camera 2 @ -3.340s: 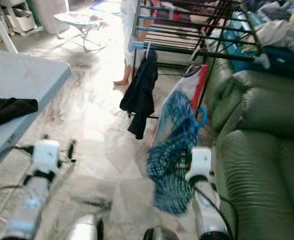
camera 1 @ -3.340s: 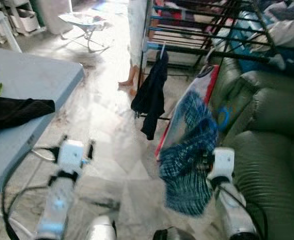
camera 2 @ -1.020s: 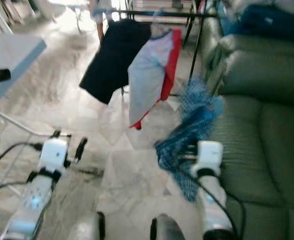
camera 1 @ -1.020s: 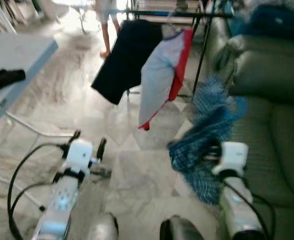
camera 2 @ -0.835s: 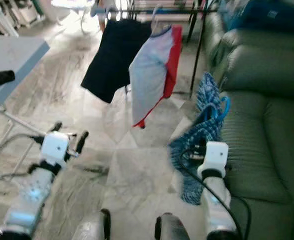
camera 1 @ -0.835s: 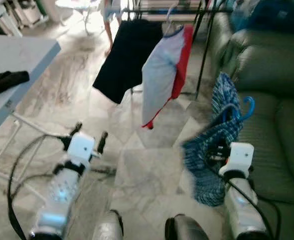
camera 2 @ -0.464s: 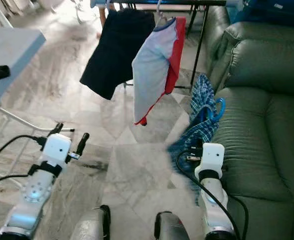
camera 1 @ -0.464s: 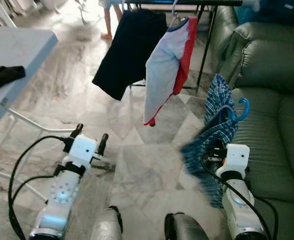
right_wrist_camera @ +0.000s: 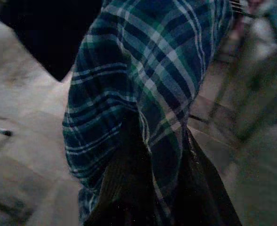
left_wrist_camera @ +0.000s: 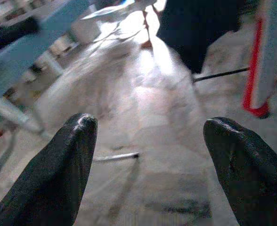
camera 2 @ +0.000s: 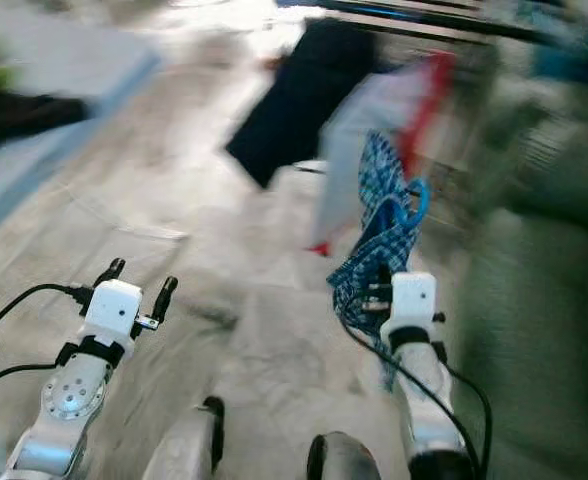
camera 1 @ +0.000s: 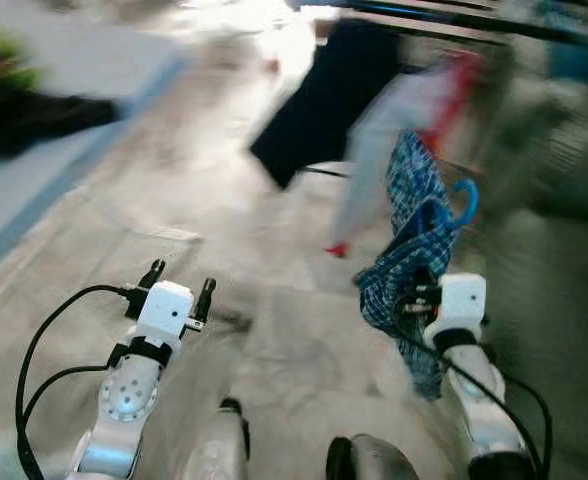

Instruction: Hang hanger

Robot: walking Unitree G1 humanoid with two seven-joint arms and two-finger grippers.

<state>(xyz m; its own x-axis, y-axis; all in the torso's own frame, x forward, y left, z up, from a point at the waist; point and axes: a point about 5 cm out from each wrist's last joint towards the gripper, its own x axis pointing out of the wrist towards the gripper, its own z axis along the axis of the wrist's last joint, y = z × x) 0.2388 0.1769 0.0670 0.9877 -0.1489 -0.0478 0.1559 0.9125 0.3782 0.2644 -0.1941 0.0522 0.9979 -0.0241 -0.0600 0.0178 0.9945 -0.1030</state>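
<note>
- The left gripper is held low over the marble floor, its jaws spread wide with nothing between them.
- The blue hanger, draped with a plaid shirt, is gripped in the right gripper, jaws clamped on it, in front of the blurred garments on the rack.

floor: pale marble tiles, lower centre, blurred | desk: light blue, upper left; dark cloth lying on it
</note>
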